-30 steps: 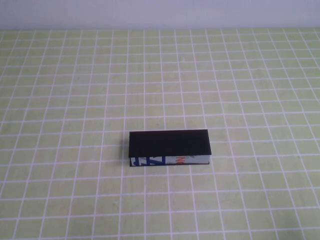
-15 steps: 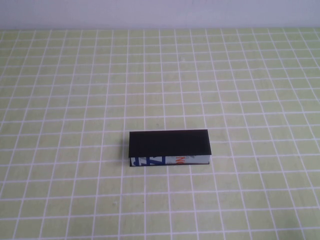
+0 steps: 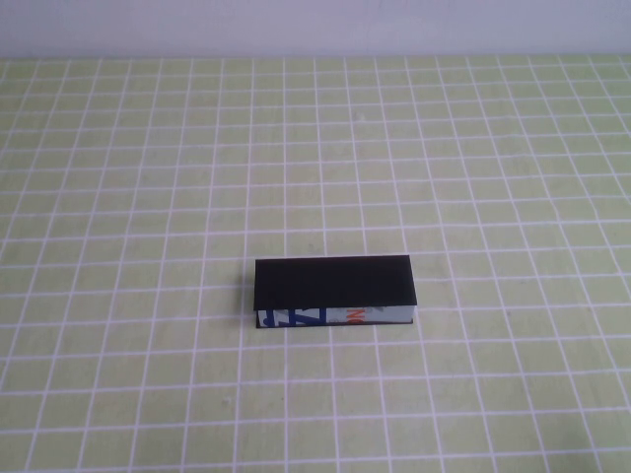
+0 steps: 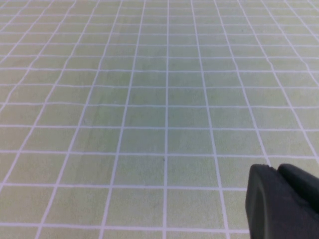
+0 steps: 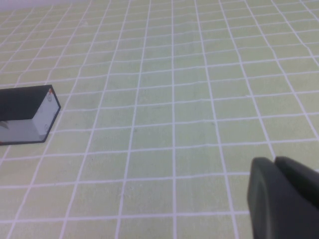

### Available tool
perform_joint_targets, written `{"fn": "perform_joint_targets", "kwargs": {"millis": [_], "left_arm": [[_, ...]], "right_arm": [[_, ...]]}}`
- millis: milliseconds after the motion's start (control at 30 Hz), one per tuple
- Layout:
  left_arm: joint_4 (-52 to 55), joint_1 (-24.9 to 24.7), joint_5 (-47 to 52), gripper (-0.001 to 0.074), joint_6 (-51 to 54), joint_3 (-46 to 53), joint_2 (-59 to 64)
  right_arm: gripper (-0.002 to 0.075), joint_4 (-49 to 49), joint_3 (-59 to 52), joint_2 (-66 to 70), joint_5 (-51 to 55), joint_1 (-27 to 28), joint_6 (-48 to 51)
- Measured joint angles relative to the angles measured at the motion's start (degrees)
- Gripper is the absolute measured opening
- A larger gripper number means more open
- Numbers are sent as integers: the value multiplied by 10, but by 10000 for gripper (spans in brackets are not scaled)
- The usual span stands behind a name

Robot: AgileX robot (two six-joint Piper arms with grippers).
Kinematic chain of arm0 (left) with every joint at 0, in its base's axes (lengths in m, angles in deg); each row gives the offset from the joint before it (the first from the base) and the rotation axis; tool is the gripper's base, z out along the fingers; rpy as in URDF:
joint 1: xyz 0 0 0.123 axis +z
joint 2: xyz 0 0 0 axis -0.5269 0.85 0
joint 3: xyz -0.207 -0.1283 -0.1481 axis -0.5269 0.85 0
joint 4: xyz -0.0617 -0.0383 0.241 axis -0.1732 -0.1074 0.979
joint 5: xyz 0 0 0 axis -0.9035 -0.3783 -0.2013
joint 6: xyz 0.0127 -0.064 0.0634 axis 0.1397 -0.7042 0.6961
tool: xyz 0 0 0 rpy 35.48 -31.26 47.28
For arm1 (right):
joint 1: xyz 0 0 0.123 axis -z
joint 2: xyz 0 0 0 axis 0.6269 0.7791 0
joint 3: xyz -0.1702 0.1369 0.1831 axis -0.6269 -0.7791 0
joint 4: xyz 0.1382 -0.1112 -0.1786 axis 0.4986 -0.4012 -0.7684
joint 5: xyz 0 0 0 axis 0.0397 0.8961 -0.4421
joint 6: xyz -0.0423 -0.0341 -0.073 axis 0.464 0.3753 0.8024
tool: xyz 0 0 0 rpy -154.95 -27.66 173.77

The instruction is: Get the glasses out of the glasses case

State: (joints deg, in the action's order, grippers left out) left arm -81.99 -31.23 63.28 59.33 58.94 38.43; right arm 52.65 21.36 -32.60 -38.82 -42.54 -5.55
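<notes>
The glasses case (image 3: pixel 333 292) lies closed in the middle of the table, a black lid on top and a white front side with blue and orange marks facing me. One end of it shows in the right wrist view (image 5: pixel 27 114). The glasses are hidden. My left gripper (image 4: pixel 277 170) is shut and empty above bare table, with the case out of its view. My right gripper (image 5: pixel 274 162) is shut and empty, well to the right of the case. Neither gripper shows in the high view.
The table (image 3: pixel 118 197) is covered by a light green cloth with a white grid. A pale wall (image 3: pixel 315 25) runs along its far edge.
</notes>
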Motion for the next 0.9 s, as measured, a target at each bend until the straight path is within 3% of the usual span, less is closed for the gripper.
{"fn": "perform_joint_targets", "kwargs": {"millis": [133, 400, 567, 767, 900], "left_arm": [[-46, 0, -11, -4, 0, 0, 0], [-276, 0, -84, -4, 0, 0, 0], [-335, 0, -110, -4, -10, 0, 0], [-394, 0, -48, -4, -22, -11, 23], [-387, 0, 48, -4, -7, -84, 110]], "right_arm": [[-18, 0, 0, 0, 0, 0, 0], [-18, 0, 0, 0, 0, 0, 0], [-18, 0, 0, 0, 0, 0, 0], [-18, 0, 0, 0, 0, 0, 0], [-18, -5, 0, 0, -6, 0, 0]]}}
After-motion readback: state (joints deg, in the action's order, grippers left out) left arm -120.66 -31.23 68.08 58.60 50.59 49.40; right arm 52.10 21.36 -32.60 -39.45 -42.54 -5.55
